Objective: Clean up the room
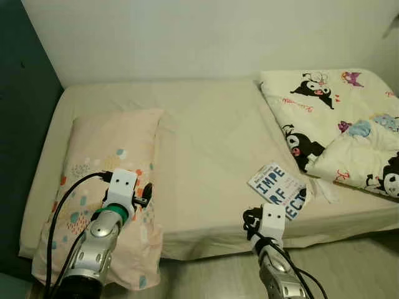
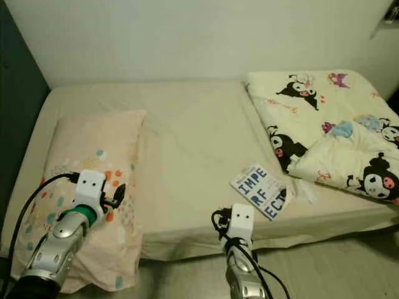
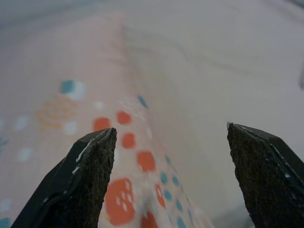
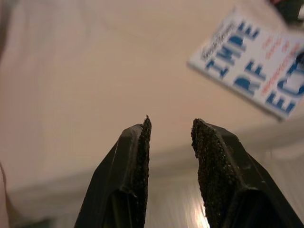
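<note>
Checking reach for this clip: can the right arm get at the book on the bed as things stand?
Probably yes. The book lies flat near the mattress edge, just ahead of the right gripper, with bare sheet between; the quilt only borders it.

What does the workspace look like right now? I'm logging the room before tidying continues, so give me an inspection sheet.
Surface: bed with cream sheet, against the wall.
Job's things: book lying flat near the bed's front edge; patterned pillow on the bed's left side; cartoon-print quilt bunched at the right.
Clutter: nothing seen.
Grippers: left gripper open, over the pillow; right gripper slightly open, at the bed's front edge, short of the book.
Cables: black cables along both arms.
Surroundings: pale wall, dark panel at left, wood floor.
</note>
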Motion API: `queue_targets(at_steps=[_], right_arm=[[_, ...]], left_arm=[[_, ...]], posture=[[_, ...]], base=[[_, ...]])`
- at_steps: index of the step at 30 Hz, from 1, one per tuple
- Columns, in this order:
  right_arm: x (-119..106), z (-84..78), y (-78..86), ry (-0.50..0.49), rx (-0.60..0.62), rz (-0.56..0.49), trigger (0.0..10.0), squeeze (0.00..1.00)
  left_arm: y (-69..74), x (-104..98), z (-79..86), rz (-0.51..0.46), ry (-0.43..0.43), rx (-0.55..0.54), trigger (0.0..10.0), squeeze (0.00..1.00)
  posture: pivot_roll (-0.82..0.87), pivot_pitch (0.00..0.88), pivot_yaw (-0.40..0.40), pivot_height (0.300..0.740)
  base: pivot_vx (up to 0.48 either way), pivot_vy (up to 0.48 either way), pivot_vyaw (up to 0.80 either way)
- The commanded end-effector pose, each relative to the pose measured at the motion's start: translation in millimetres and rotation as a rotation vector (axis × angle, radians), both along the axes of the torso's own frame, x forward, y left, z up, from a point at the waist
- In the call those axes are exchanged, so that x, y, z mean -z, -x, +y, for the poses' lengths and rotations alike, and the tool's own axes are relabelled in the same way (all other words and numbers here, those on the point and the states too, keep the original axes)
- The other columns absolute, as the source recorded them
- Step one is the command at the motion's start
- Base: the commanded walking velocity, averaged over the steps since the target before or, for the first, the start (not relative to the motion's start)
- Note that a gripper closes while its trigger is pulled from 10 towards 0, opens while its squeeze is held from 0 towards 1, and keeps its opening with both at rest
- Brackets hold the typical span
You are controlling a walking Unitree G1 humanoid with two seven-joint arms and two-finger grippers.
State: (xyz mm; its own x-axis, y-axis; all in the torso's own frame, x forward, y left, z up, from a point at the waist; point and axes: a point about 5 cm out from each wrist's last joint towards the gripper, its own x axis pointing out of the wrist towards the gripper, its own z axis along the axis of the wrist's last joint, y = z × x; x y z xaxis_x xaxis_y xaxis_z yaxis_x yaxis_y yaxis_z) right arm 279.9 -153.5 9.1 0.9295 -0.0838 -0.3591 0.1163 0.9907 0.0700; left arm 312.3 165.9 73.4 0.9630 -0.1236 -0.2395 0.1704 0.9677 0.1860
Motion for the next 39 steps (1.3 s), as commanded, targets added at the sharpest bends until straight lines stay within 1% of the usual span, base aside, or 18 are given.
queue_targets(at_steps=[1,3,4,5,6,8,9,10,11,12,13,14,18,21,28,31,35,39], right_arm=[[13.1,-2.1,8.1,-0.001,0.015,0.077,10.0,0.0],[13.7,-2.3,8.4,-0.001,0.016,0.081,10.0,0.0],[28.1,-6.6,14.5,0.06,0.003,0.204,10.0,0.0],[28.1,-6.6,14.5,0.06,0.003,0.204,10.0,0.0],[40.1,-8.4,21.6,0.114,-0.028,0.31,10.0,0.0],[44.4,-8.0,24.4,0.126,-0.044,0.348,10.0,0.0],[47.9,-7.7,27.0,0.131,-0.051,0.379,10.0,0.0],[51.9,-7.6,30.3,0.127,-0.06,0.415,10.0,0.0],[51.9,-7.6,30.3,0.127,-0.06,0.415,10.0,0.0],[60.1,-8.8,38.5,0.098,-0.053,0.485,10.0,0.0],[60.1,-8.8,38.5,0.098,-0.053,0.485,10.0,0.0],[66.2,-10.7,45.7,0.076,-0.04,0.533,10.0,0.0],[69.2,-12.4,49.3,0.038,-0.008,0.562,10.0,0.0],[68.6,-9.1,47.0,0.041,-0.029,0.57,10.0,0.0],[65.9,-0.4,41.0,0.05,-0.073,0.575,10.0,0.0],[65.4,9.1,39.5,0.051,-0.123,0.586,10.0,0.0],[67.1,11.5,41.8,0.066,-0.15,0.6,10.0,0.0],[72.0,4.6,49.3,0.077,-0.141,0.63,10.0,0.0]], left_arm=[[7.6,17.4,-1.6,0.065,-0.033,0.044,10.0,0.0],[7.8,18.3,-1.9,0.069,-0.037,0.049,10.0,0.0],[2.8,23.6,-1.2,0.108,-0.017,0.034,10.0,0.0],[2.8,23.6,-1.2,0.108,-0.017,0.034,10.0,0.0],[1.0,30.0,-0.1,0.142,-0.027,0.028,10.0,0.0],[1.9,34.8,2.0,0.164,-0.036,0.019,10.0,0.0],[4.1,40.9,5.7,0.196,-0.043,-0.001,10.0,0.0],[10.8,54.1,12.5,0.27,-0.027,-0.045,10.0,0.0],[10.8,54.1,12.5,0.27,-0.027,-0.045,10.0,0.0],[27.4,77.8,22.3,0.402,0.05,-0.137,10.0,0.0],[27.4,77.8,22.3,0.402,0.05,-0.137,10.0,0.0],[35.9,88.2,28.8,0.456,0.121,-0.231,10.0,0.0],[36.2,89.1,31.9,0.454,0.139,-0.27,10.0,0.0],[33.8,88.2,33.1,0.444,0.15,-0.288,10.0,0.0],[34.9,91.8,29.1,0.464,0.085,-0.228,10.0,0.0],[37.4,94.5,25.6,0.473,-0.068,-0.126,10.0,0.0],[38.5,96.2,22.5,0.486,-0.028,-0.134,10.0,0.0],[55.0,112.4,6.1,0.557,-0.046,-0.047,10.0,0.0]], posture=[[0.1,0.006,0.064,0.74],[0.1,0.006,0.064,0.74],[0.1,0.004,0.05,0.74],[0.1,0.004,0.05,0.74],[0.1,0.004,0.05,0.74],[0.08,0.001,0.049,0.74],[0.08,0.001,0.049,0.74],[0.08,0.0,0.044,0.74],[0.08,0.0,0.044,0.74],[0.06,0.0,0.031,0.74],[0.06,0.0,0.031,0.74],[0.06,0.0,0.022,0.74],[0.08,0.002,-0.002,0.74],[0.08,0.032,-0.022,0.74],[0.08,0.046,-0.027,0.74],[0.11,0.065,-0.064,0.74],[0.13,0.08,-0.055,0.74],[0.1,0.047,-0.053,0.74]], base=[[0.0,0.0,0.0],[0.0,0.0,0.0],[0.0,0.0,0.0],[0.0,0.0,0.0],[0.0,0.0,0.0],[0.0,0.0,0.0],[0.0,0.0,0.0],[0.0,0.0,0.0],[0.0,0.0,0.0],[0.0,0.0,0.0],[0.0,0.0,0.0],[0.0,0.0,0.0],[0.0,0.0,0.0],[0.0,0.0,0.0],[0.0,0.0,0.0],[0.0,0.0,0.0],[0.0,0.0,0.0],[0.0,0.0,0.0]])
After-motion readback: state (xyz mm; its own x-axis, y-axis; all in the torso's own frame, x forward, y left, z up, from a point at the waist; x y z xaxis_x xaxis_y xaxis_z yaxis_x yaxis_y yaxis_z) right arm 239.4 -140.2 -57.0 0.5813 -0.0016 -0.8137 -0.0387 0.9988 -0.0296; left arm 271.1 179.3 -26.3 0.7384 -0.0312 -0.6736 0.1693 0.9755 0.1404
